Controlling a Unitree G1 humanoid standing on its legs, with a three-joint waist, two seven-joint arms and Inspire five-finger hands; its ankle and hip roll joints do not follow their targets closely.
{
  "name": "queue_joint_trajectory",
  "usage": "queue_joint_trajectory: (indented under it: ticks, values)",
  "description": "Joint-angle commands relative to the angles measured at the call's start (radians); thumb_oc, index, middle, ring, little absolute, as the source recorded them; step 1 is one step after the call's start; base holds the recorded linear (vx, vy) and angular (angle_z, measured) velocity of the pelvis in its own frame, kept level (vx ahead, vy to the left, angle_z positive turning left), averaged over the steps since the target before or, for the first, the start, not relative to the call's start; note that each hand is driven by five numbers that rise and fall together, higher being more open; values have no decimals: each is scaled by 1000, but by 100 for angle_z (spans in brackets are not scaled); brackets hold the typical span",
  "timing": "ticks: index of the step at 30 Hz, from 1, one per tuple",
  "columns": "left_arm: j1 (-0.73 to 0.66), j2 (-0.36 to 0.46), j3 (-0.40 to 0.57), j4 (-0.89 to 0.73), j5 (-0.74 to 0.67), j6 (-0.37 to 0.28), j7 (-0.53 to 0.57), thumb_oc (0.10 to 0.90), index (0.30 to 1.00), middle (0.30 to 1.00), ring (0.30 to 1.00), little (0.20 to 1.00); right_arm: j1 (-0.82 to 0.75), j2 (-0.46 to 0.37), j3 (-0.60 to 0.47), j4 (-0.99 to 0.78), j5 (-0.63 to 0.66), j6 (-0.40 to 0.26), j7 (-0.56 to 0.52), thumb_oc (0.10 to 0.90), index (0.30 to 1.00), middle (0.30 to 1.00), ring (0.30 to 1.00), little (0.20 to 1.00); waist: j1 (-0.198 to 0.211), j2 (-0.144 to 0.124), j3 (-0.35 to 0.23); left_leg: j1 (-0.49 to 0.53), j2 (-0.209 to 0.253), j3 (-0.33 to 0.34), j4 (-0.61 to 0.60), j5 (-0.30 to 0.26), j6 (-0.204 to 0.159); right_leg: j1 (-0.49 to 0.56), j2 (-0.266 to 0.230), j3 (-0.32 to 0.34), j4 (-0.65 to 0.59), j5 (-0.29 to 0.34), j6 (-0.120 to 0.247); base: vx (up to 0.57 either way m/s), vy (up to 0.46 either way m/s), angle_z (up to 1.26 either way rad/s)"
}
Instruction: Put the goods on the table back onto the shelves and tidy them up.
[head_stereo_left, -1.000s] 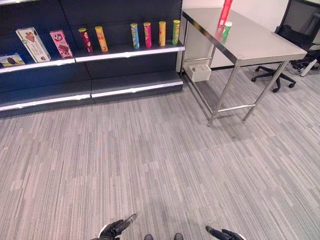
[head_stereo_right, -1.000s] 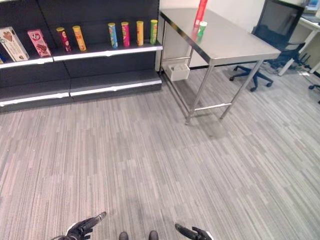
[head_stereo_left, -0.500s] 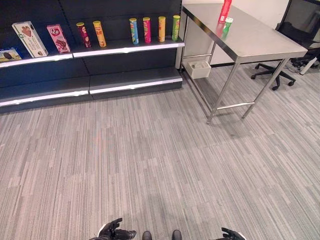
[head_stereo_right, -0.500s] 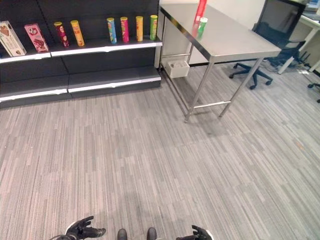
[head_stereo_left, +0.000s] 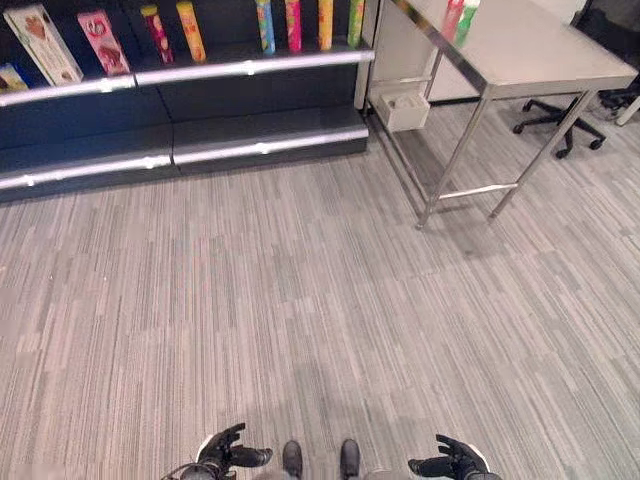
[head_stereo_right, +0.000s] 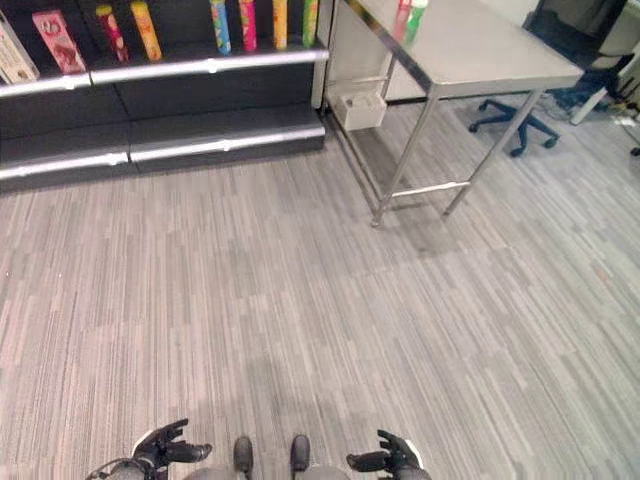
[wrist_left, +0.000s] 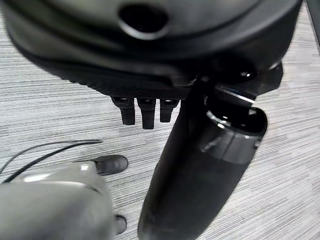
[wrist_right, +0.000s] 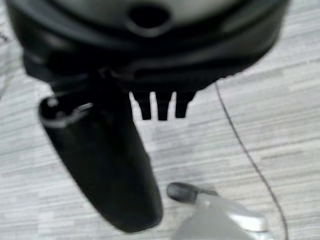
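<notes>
A red tube (head_stereo_left: 451, 15) and a smaller green tube (head_stereo_left: 466, 20) stand on the steel table (head_stereo_left: 540, 55) at the far right. The dark shelves (head_stereo_left: 250, 66) to its left carry a row of colourful tubes (head_stereo_left: 293, 18). My left hand (head_stereo_left: 222, 453) and right hand (head_stereo_left: 455, 463) hang low over the grey carpet, far from the table and the shelves. Both are open and hold nothing. In the wrist views, the left thumb (wrist_left: 200, 175) and right thumb (wrist_right: 100, 165) stand out over bare floor.
A white bin (head_stereo_left: 405, 108) sits under the table by the shelf end. An office chair (head_stereo_left: 560, 125) stands beyond the table's right legs. Snack boxes (head_stereo_left: 40, 45) lean on the shelf's left part. Wide carpet lies between me and the shelves.
The whole picture has shifted, so the shelves and table now sit higher in view. My left hand has turned a little; both hands stay low and empty.
</notes>
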Motion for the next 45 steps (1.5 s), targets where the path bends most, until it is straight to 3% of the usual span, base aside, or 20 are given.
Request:
queue_joint_trajectory:
  ticks: [1, 5, 9, 11, 13, 17, 20, 22, 24, 25, 27, 29, 33, 36, 38, 39, 40, 41, 42, 45]
  values:
    - [-28, 15, -23, -19, -49, -40, 28, 800, 900, 900, 900, 900, 24, -87, 10, -58, 44, -34, -38, 800, 900, 900, 900, 900, -6, 0, 20, -58, 64, -49, 173, 5, -18, 95, -33, 22, 0, -104, 101, 122, -124, 31]
    - [-19, 9, -31, -12, -32, -34, 16, 800, 900, 900, 900, 900, 25, -90, 6, -66, 44, -30, -38, 800, 900, 900, 900, 900, 11, 4, 1, -107, 53, -44, 6, 3, -13, 131, -30, 31, -36, -120, 121, 232, 10, -1]
    - [-14, -1, -27, 31, -3, -33, 14, 800, 900, 900, 900, 900, 4, -100, 16, -89, 36, -39, -52, 800, 900, 900, 900, 900, 54, 34, -21, -173, 71, 1, -382, 149, -42, 202, -1, 90, -51, -191, 138, 382, 109, -26]
    - [-2, -6, -18, 49, -1, -35, 11, 800, 900, 900, 900, 900, 7, -98, 18, -99, 33, -41, -47, 800, 900, 900, 900, 900, 61, 39, -40, -152, 76, 18, -396, 149, -37, 216, 2, 110, -51, -202, 146, 431, 159, -51]
    - [27, -10, -1, 49, 0, -38, 14, 800, 900, 900, 900, 900, 18, -91, 22, -128, 7, -37, -41, 800, 900, 900, 900, 900, 75, 42, -70, -126, 63, 3, -377, 214, -36, 250, -31, 143, -51, -222, 155, 531, 272, -82]
    - [37, 0, 19, 73, 5, -39, 14, 800, 900, 900, 900, 900, 16, -82, 32, -140, -16, -30, -20, 800, 900, 900, 900, 900, 90, 13, -101, -92, 45, 20, -352, 177, -6, 249, -98, 167, 17, -217, 190, 373, 180, -72]
    - [33, 17, 27, 57, 0, -35, 15, 800, 900, 900, 900, 900, 2, -84, 30, -136, -20, -30, -3, 800, 900, 900, 900, 900, 97, -2, -93, -44, -13, 30, -301, 87, 55, 123, -155, 178, 336, -63, 250, 284, 201, -29]
    - [23, 24, 27, 50, -3, -35, 19, 800, 900, 900, 900, 900, -11, -89, 25, -144, -20, -30, -8, 800, 900, 900, 900, 900, 87, 14, -66, -4, -26, 31, -291, 54, 85, 21, -172, 167, 523, 76, 247, 117, 162, 2]
    - [11, 36, 21, 50, 6, -31, 26, 800, 900, 900, 900, 900, -17, -86, 24, -139, -22, -28, -18, 800, 900, 900, 900, 900, 74, 39, -44, 56, -19, 34, -309, 28, 103, -60, -189, 114, 648, 116, 226, 205, 204, 21]
    - [8, 38, 19, 42, 3, -33, 25, 800, 900, 900, 900, 900, -19, -84, 23, -133, -22, -28, -21, 800, 900, 900, 900, 900, 68, 60, -38, 88, -4, 30, -322, 16, 105, -118, -193, 76, 682, 80, 214, 459, 205, 3]
    - [-16, 39, 4, 37, 7, -41, 27, 800, 900, 900, 900, 900, -27, -89, 23, -120, -14, -27, -21, 800, 900, 900, 900, 900, 28, 72, -20, 175, -3, 19, -346, -35, 90, -196, -197, -37, 514, -43, 197, 467, -6, -16]
    - [-23, 39, 1, 35, 12, -42, 25, 800, 900, 900, 900, 900, -29, -91, 25, -119, -14, -26, -21, 800, 900, 900, 900, 900, 17, 72, -17, 192, -2, 16, -349, -45, 83, -197, -189, -60, 415, -40, 205, 245, -69, 5]
    - [-63, 46, -2, 36, 46, -51, 21, 800, 900, 900, 900, 900, -25, -89, 24, -100, -23, -16, -22, 800, 900, 900, 900, 900, -52, 46, -1, 345, -25, -36, -397, -124, 54, -281, -108, -36, -39, 95, 279, 471, -140, 26]
    - [-54, 38, 1, 24, 41, -59, 23, 800, 900, 900, 900, 900, -13, -92, 23, -96, -24, -18, -15, 800, 900, 900, 900, 900, -59, 35, -14, 393, -29, -73, -395, -164, 49, -263, -110, -36, -43, 135, 268, 403, -162, 63]
    - [-38, 30, -5, 24, 44, -54, 19, 800, 900, 900, 900, 900, 4, -105, 25, -101, -25, -21, -9, 800, 900, 900, 900, 900, -68, 46, -35, 408, 15, -83, -322, -197, 25, -221, -99, -51, -10, 133, 239, 696, -520, 49]
    - [-21, 16, -13, 18, 33, -51, 12, 800, 900, 900, 900, 900, 10, -126, 32, -108, -23, -27, -1, 800, 900, 900, 900, 900, -53, 51, -45, 308, 53, -59, -18, -71, -42, -105, -74, -79, -33, 71, 187, 677, -674, 66]
    - [-17, 14, -13, 12, 25, -49, 12, 800, 900, 900, 900, 900, 12, -133, 32, -116, -20, -28, -2, 800, 900, 900, 900, 900, -48, 47, -35, 253, 65, -52, 118, -18, -58, -72, -70, -86, -34, 49, 167, 456, -491, 62]
    - [-17, 14, -13, 11, 25, -49, 12, 800, 900, 900, 900, 900, 12, -133, 32, -116, -20, -28, -2, 800, 900, 900, 900, 900, -48, 46, -35, 252, 65, -53, 118, -18, -58, -73, -71, -86, -34, 49, 167, 231, -342, 23]
    - [-16, 10, -3, 19, 12, -43, 17, 800, 900, 900, 900, 900, 2, -143, 29, -119, -10, -26, -11, 800, 900, 900, 900, 900, -37, 27, -14, 165, 94, -6, 317, 54, -64, -17, -68, -82, -42, 14, 136, 201, -305, -6]
    - [-22, 3, -6, 24, 3, -43, 23, 800, 900, 900, 900, 900, -14, -151, 23, -101, 2, -23, -25, 800, 900, 900, 900, 900, -18, 20, 3, 61, 123, 45, 381, 44, -51, 20, -66, -79, -51, -10, 126, 222, -189, -7]
